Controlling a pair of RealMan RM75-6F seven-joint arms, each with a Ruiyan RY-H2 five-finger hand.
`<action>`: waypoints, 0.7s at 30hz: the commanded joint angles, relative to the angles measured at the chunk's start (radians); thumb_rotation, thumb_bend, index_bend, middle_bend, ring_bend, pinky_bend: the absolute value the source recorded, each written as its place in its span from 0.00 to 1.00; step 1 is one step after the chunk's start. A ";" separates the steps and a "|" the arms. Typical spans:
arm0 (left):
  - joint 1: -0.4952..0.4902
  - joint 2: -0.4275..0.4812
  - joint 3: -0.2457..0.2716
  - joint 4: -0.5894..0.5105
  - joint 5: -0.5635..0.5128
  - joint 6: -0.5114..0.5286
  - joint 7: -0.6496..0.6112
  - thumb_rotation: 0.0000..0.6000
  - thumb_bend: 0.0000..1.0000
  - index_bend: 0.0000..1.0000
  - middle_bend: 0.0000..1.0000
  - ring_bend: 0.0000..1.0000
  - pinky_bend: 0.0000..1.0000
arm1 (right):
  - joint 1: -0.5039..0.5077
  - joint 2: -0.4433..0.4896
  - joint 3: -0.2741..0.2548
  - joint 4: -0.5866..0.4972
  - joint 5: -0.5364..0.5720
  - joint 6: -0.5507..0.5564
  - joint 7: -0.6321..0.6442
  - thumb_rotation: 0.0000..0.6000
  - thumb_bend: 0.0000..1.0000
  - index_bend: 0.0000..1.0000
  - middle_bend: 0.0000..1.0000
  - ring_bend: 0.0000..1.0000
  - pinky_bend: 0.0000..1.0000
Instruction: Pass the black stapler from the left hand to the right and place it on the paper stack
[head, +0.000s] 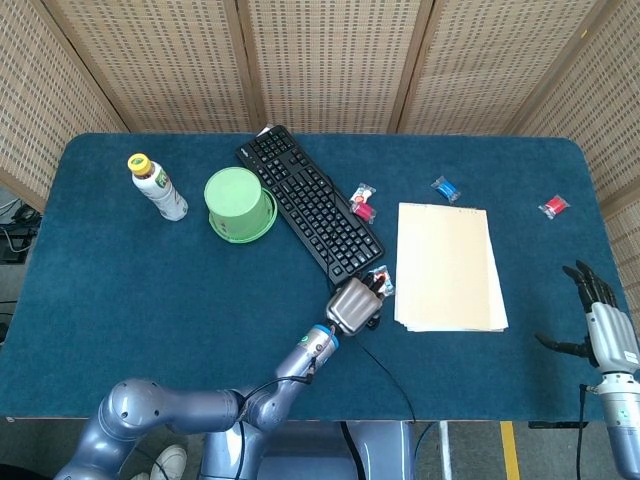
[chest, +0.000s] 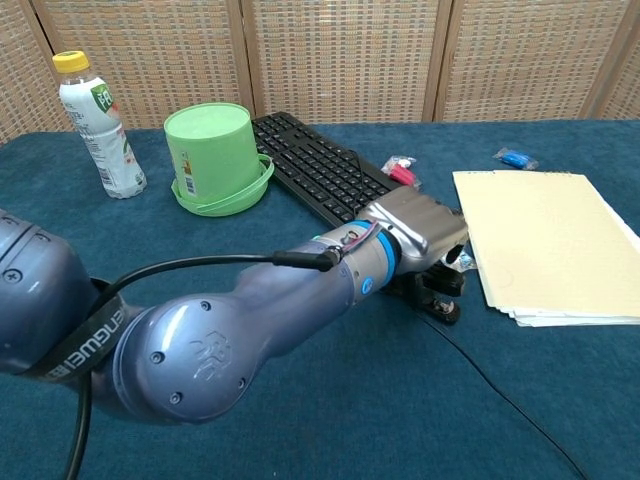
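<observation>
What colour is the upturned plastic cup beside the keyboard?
Light green; the upturned plastic cup shows best in the chest view.

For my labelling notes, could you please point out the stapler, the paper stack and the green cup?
stapler (chest: 437, 292): chest view, dark body below the left hand.
paper stack (head: 447, 263): head view, middle of top sheet.
green cup (chest: 211, 146): chest view, side wall.
</observation>
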 joint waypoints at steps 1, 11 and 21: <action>0.016 0.021 -0.003 -0.031 0.027 0.036 -0.033 1.00 0.36 0.08 0.00 0.00 0.03 | 0.000 0.001 0.001 0.000 0.000 -0.001 0.001 1.00 0.02 0.13 0.00 0.00 0.00; 0.093 0.144 -0.018 -0.207 0.127 0.164 -0.139 1.00 0.36 0.00 0.00 0.00 0.00 | -0.003 0.001 0.000 -0.010 -0.011 0.014 -0.020 1.00 0.02 0.13 0.00 0.00 0.00; 0.309 0.480 0.055 -0.559 0.207 0.346 -0.212 1.00 0.36 0.00 0.00 0.00 0.00 | -0.008 -0.003 -0.003 -0.038 -0.020 0.038 -0.075 1.00 0.02 0.13 0.00 0.00 0.00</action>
